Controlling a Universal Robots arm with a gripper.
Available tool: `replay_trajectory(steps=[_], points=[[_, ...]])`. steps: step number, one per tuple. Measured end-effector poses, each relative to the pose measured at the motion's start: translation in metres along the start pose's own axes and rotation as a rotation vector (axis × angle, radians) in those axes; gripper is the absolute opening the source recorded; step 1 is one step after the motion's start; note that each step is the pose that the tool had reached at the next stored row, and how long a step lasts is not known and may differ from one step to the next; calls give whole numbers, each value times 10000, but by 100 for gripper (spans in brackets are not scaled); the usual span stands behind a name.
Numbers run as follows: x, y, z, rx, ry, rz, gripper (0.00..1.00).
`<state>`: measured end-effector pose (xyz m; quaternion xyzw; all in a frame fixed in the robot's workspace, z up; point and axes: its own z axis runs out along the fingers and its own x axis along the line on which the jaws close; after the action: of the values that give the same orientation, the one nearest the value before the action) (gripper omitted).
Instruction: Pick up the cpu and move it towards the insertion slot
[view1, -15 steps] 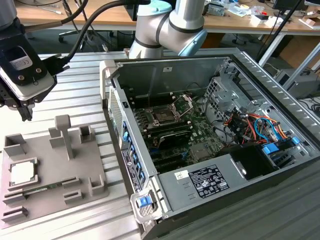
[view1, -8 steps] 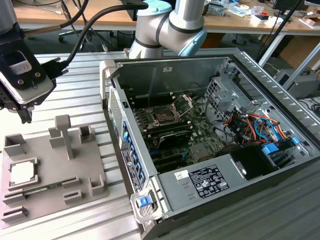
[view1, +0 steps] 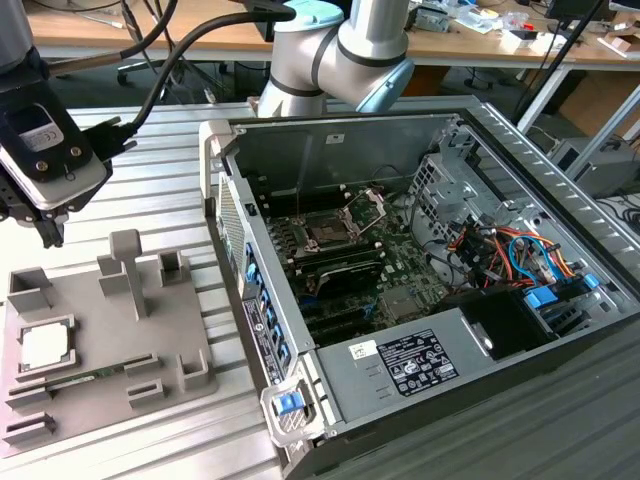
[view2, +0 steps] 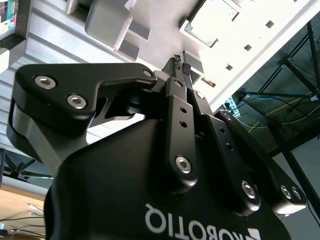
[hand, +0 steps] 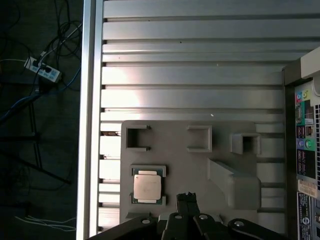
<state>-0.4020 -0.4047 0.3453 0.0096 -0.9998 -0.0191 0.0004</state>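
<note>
Exterior view: the cpu (view1: 45, 347) lies flat, silvery top up, in a square nest on a grey holder tray (view1: 100, 325) that rests on the slatted metal table (view1: 160, 130) at the exterior view's left. A thin green memory stick (view1: 88, 377) lies in the same tray just beside the cpu. The claw (view1: 50, 232) hangs above the far edge of the tray, clear of the cpu and touching nothing. Well apart from it, toward the exterior view's right, stands an open computer case (view1: 400, 370) lying on its side. The insertion slot (view1: 325, 232) sits on the green board inside, its silver frame raised. The grey arm (view1: 350, 50) rises behind the case. In the first wrist view the cpu (hand: 147, 186) shows in its nest with the claw (hand: 187, 196) near it, over bare tray (hand: 170, 142) between the nest and an upright block (hand: 232, 182). In the second wrist view the claw (view2: 179, 65) has its two black fingertips (view2: 174, 63) pressed together with no gap, and nothing is held between them. The cpu has not been picked up.
</note>
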Motion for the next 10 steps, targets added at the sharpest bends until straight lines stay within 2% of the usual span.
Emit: replay_trajectory(steps=[10], points=[[1, -2, 15, 0, 0, -1, 11]])
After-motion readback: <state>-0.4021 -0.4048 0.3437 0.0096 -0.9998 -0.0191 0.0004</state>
